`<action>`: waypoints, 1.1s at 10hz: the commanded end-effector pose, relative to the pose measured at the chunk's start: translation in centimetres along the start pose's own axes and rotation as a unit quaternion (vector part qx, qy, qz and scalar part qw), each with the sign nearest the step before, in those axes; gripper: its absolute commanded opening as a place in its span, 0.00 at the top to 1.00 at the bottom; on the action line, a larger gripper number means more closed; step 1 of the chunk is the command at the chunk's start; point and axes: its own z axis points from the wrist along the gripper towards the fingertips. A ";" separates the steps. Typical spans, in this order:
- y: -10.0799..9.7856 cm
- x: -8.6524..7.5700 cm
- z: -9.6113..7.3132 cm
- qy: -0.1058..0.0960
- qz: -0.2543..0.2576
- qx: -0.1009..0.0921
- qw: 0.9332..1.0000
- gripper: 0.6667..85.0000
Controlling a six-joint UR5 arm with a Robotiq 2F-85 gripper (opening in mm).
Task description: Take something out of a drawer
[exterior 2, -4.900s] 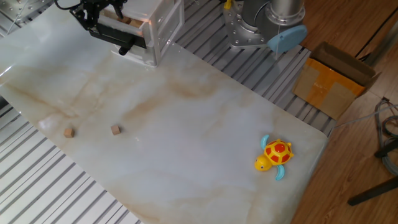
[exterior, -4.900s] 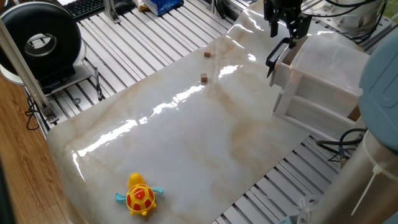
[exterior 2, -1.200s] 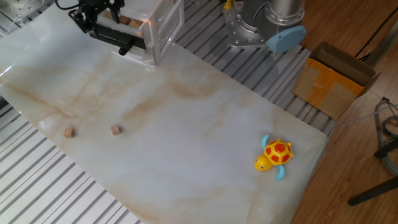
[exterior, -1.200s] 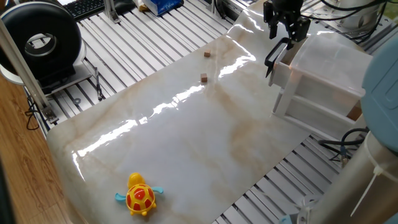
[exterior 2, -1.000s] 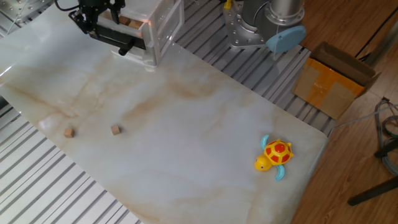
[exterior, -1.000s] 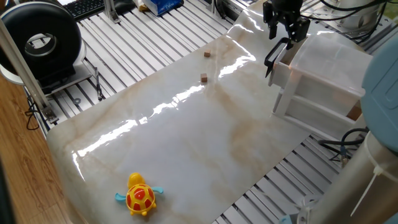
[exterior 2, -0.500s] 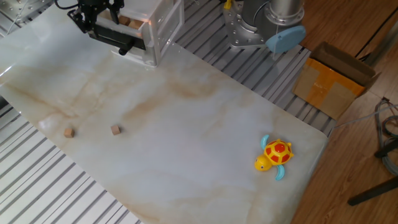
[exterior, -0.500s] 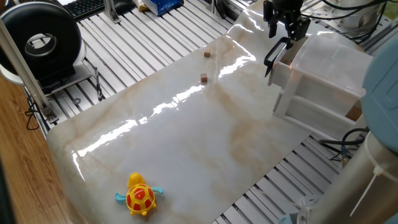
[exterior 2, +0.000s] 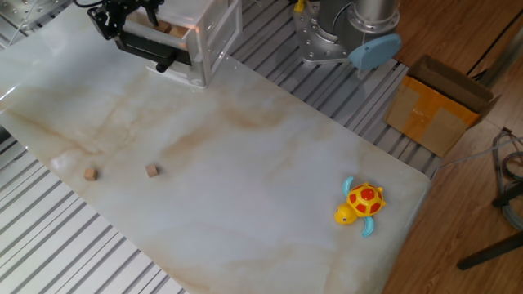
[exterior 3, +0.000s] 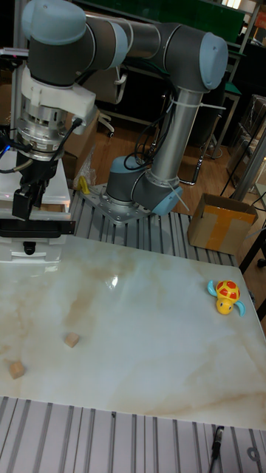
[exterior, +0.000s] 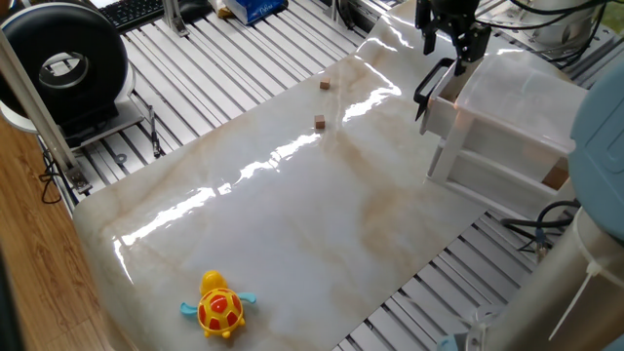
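The white translucent drawer unit (exterior: pixel 517 117) stands at the table's far corner. Its top drawer (exterior 2: pixel 155 42) is pulled out, with the dark handle (exterior: pixel 427 86) facing the table. My gripper (exterior: pixel 447 41) hangs over the open drawer with its fingers (exterior 3: pixel 22 201) pointing down into it. A pale tan block, the something (exterior 2: pixel 154 17), shows in the drawer right beside the fingers (exterior 2: pixel 122 18). Whether they touch or hold it, I cannot tell.
Two tiny brown cubes (exterior: pixel 325 84) (exterior: pixel 319 122) lie on the marble table left of the drawer. A yellow toy turtle (exterior 2: pixel 359 202) sits near the opposite table end. A cardboard box (exterior 2: pixel 437 114) stands on the slatted bench beyond the arm's base (exterior 2: pixel 327 37).
My gripper has stayed above the open drawer. The drawer, cubes and turtle have not moved.
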 end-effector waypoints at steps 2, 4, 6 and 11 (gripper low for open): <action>0.1 -0.1 0.6 -0.008 0.003 0.000 1.000 0.17; -0.1 0.1 1.0 -0.007 0.000 0.002 1.000 0.17; -0.4 -0.3 1.1 -0.011 -0.001 0.004 1.000 0.18; -1.5 -1.5 0.7 -0.017 -0.005 0.008 1.000 0.21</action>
